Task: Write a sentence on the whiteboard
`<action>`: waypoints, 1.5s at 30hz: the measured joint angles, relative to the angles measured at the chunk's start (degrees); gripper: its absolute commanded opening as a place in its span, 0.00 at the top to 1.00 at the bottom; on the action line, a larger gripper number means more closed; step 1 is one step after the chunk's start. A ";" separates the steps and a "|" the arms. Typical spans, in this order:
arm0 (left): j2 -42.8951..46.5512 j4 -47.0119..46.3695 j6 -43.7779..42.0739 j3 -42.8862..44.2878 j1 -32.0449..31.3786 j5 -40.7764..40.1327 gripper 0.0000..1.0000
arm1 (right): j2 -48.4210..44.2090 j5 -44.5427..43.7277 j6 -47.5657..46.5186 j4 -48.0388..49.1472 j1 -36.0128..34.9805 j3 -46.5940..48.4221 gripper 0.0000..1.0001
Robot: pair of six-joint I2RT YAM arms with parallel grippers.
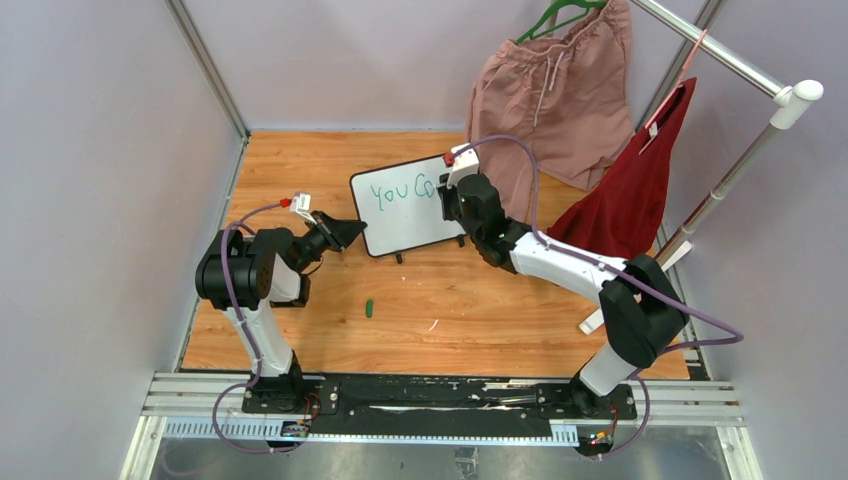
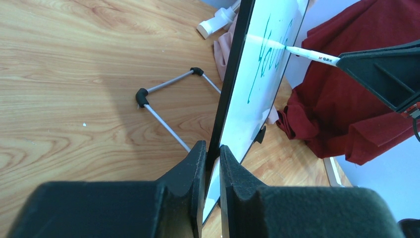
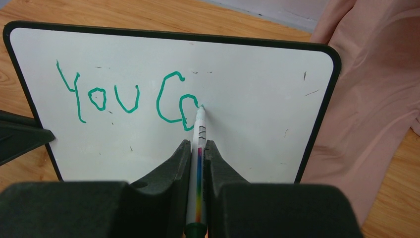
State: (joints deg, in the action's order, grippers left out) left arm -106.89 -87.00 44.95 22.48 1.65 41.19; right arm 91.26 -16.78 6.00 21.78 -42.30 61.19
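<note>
while the left hand (image 2: 212, 151) pinches the whiteboard (image 3: 257, 84) by its left edge, the right hand (image 3: 198, 145) pinches a marker (image 3: 200, 124), tip on the sentence (image 3: 124, 96); bare white lies rightward.

In the top view, the right part of the board (image 1: 395, 210) and the end of the writing (image 1: 400, 190) are covered by the right gripper (image 1: 446, 200). In the right wrist view, the board's near edge is hidden behind the fingers (image 3: 168, 173), and the marker (image 3: 200, 148) is cut off at the bottom. A green thing (image 1: 370, 308) near of the board is too small to be identified.
</note>
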 measured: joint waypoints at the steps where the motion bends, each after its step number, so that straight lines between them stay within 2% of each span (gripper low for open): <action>1: 0.00 -0.02 0.00 0.00 0.00 0.00 1.00 | 0.00 0.00 0.00 0.00 0.00 -0.04 1.00; 25: 0.00 0.00 0.00 0.00 0.00 -0.02 1.00 | -2.19 -0.13 0.04 -0.33 0.00 -2.54 1.00; 45: 0.00 -0.02 0.00 0.00 -0.02 -0.02 1.00 | -0.37 -0.07 0.07 -0.35 1.29 1.29 1.00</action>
State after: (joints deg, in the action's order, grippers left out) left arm -106.89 -87.02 44.95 22.48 1.63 41.17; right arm 90.89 -16.84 6.07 21.43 -41.01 62.48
